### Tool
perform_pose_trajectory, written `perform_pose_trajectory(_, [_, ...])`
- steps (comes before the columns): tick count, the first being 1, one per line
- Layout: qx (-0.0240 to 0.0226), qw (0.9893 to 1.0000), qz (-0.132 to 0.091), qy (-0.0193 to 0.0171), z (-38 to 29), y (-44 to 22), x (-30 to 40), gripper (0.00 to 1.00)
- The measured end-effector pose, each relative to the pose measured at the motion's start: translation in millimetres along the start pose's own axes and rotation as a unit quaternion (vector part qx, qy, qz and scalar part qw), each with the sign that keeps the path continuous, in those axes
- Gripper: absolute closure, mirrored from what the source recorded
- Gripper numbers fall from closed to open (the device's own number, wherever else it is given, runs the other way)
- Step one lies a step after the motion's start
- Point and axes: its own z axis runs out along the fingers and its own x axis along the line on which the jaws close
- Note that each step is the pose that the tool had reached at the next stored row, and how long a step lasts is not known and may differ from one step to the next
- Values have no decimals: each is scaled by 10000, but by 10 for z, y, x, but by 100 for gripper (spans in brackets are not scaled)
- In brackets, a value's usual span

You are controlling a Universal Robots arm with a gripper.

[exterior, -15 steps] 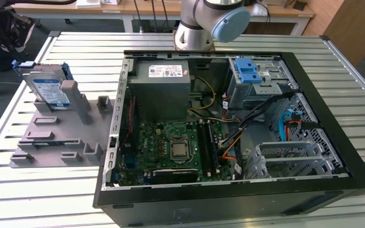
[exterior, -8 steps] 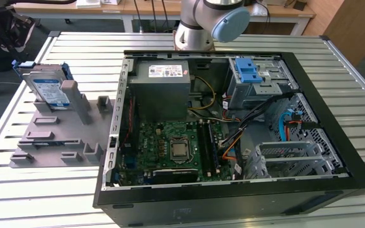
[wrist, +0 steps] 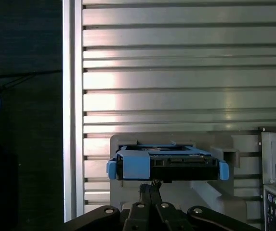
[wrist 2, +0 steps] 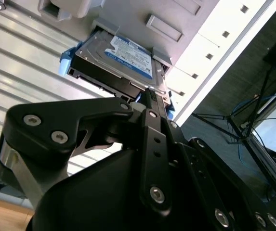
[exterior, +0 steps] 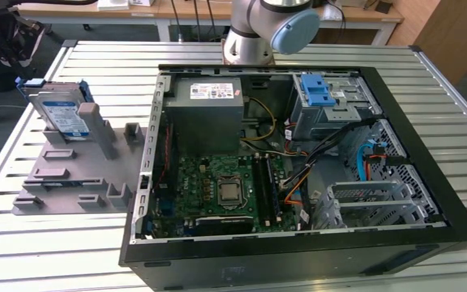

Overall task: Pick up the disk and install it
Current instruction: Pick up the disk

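Right, exterior view first. The disk [exterior: 63,114] stands propped on edge in the grey holder [exterior: 71,176] at the exterior view's left, label facing out, well apart from the open computer case [exterior: 298,158]. That stance looks deliberate to me: it leaves the upper edge and both faces free for a pinch. At the far end of the case, toward the exterior view's right, sits the silver cage with the blue latch [exterior: 325,96]. Cables [exterior: 335,143] drape just near of it, so I'd call the room there tight. The slatted table [exterior: 22,255] lies bare around the holder, which gives plenty of approach space. The arm [exterior: 250,36] rises at the table's far edge, behind the case.

Now the second wrist view. The gripper [wrist 2: 148,91] sits close to the disk [wrist 2: 123,55], its tip just beside the blue-framed edge, though I cannot tell if it touches. The holder's posts hug the drive, so the free edge is the one facing the gripper.

And the first wrist view. The gripper [wrist: 151,184] lines up on the middle of the disk [wrist: 169,162], fingers pressed together and holding nothing. Blue carrier tabs jut out at both ends, there is bare table beyond, and the case's rear panel is near one end.
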Motion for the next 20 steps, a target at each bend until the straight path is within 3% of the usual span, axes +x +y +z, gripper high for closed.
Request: perform_pose_trajectory(20, [1,9998,-216,10,0,0,0,89])
